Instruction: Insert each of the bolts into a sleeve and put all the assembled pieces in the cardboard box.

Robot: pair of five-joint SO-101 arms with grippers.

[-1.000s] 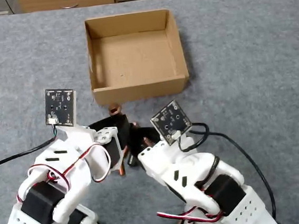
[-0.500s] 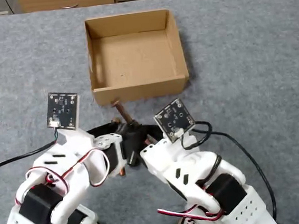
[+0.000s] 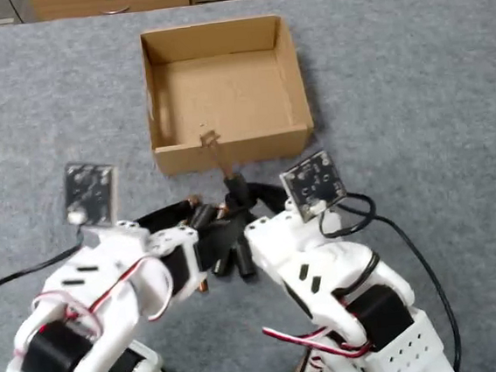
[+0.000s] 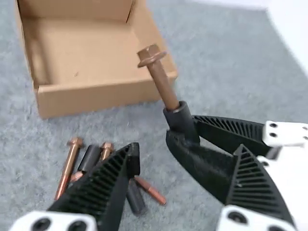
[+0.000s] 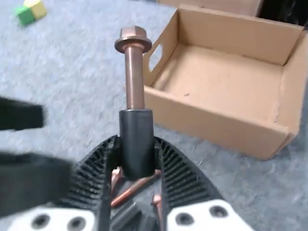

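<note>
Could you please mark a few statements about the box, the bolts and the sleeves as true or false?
1. The cardboard box is empty. True.
2. The right gripper holds a sleeve with no bolt in it. False: a bolt sticks out of the sleeve, head away from the gripper.
3. Loose bolts and a loose sleeve lie on the table near the box. True.
4. The box is closed on top. False: it is open on top.
</note>
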